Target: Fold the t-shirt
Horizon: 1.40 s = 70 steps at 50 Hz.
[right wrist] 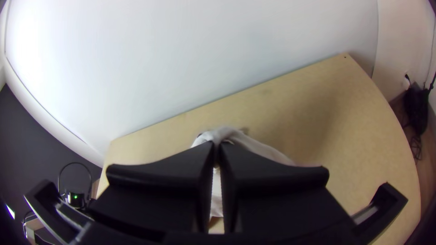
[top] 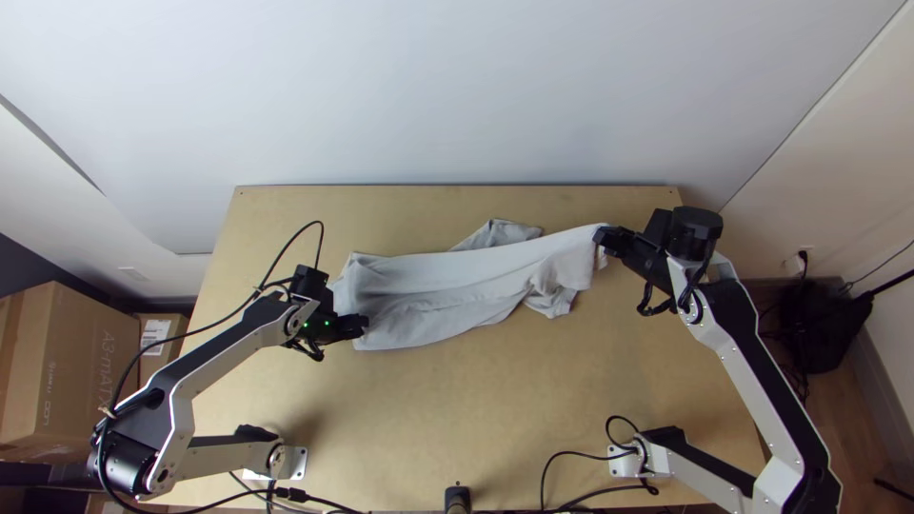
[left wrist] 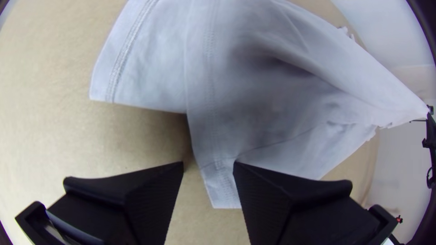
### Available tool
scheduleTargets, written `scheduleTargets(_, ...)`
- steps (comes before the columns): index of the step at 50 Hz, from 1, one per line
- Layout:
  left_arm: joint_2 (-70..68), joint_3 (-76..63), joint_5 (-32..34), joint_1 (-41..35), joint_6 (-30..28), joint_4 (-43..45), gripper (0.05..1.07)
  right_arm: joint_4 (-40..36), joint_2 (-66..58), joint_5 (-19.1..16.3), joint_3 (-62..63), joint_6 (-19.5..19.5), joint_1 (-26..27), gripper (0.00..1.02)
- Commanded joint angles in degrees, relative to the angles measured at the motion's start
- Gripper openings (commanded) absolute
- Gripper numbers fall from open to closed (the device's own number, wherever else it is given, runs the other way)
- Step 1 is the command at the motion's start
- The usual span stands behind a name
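T-shirt (top: 428, 286) lies stretched in a long, rumpled strip across the wooden table (top: 457, 400), its right end gathered and raised. There the right gripper (top: 602, 238) has its fingers pinched together on the cloth. At the shirt's other end, the left gripper (top: 363, 326) stands wide open with nothing in its grasp; a hemmed corner shows between its parted fingers (left wrist: 281, 195).

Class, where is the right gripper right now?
In the top view, the right gripper is toward the table's far right corner, gripping one end of the t-shirt.
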State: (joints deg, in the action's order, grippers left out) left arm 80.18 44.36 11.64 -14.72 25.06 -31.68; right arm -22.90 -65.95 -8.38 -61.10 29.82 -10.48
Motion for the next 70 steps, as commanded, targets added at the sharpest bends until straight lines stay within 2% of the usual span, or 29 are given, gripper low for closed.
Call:
scheduleTargets(1, 2.3, -1.1, 0.8, -0.7, 0.3, 1.3, 0.46, 0.1, 1.7, 0.6, 1.0, 0.9, -0.5, 0.02)
scheduleTargets(4, 1.2, -1.6, 0.7, -1.1, 0.3, 3.0, 0.28, 0.0, 1.8, 0.6, 1.0, 0.9, -0.5, 0.02)
scheduleTargets(8, 0.1, -1.9, 0.7, -1.8, 0.3, 3.6, 0.09, 0.0, 1.8, 0.6, 1.0, 0.9, -0.5, 0.02)
scheduleTargets(9, -0.1, -1.9, 0.7, -1.9, 0.3, 3.6, 0.08, 0.0, 1.8, 0.6, 1.0, 0.9, -0.5, 0.02)
scheduleTargets(17, -2.8, -2.3, 0.8, -2.2, -0.8, 2.4, 0.08, -0.2, 1.7, 0.6, 0.3, 0.9, -0.3, 0.02)
scheduleTargets(24, -7.2, 0.2, 0.8, 1.4, -3.2, -1.0, 0.08, -2.2, 0.9, 1.3, -1.2, 0.8, 0.0, 0.02)
scheduleTargets(31, -10.7, 5.8, 0.6, 7.2, -5.7, -5.5, 0.08, -9.3, -1.7, 2.5, -6.2, 0.6, -0.2, 0.02)
scheduleTargets(42, -12.9, 19.1, -0.7, 15.1, -10.0, -12.3, 0.08, -19.2, -5.2, 5.1, -20.4, -1.2, -4.5, 0.02)
scheduleTargets(53, -12.5, 32.0, -1.0, 21.0, -14.0, -13.6, 0.08, -28.9, -10.5, 5.3, -34.5, -2.3, -6.4, 0.02)
scheduleTargets(62, -11.1, 41.7, -3.8, 22.5, -14.9, -11.8, 0.08, -28.5, -14.7, 5.2, -44.3, -5.7, -6.9, 0.02)
scheduleTargets(70, -8.9, 52.4, -9.4, 23.5, -16.3, -9.0, 0.08, -28.0, -21.1, 5.3, -56.1, -8.6, -6.3, 0.02)
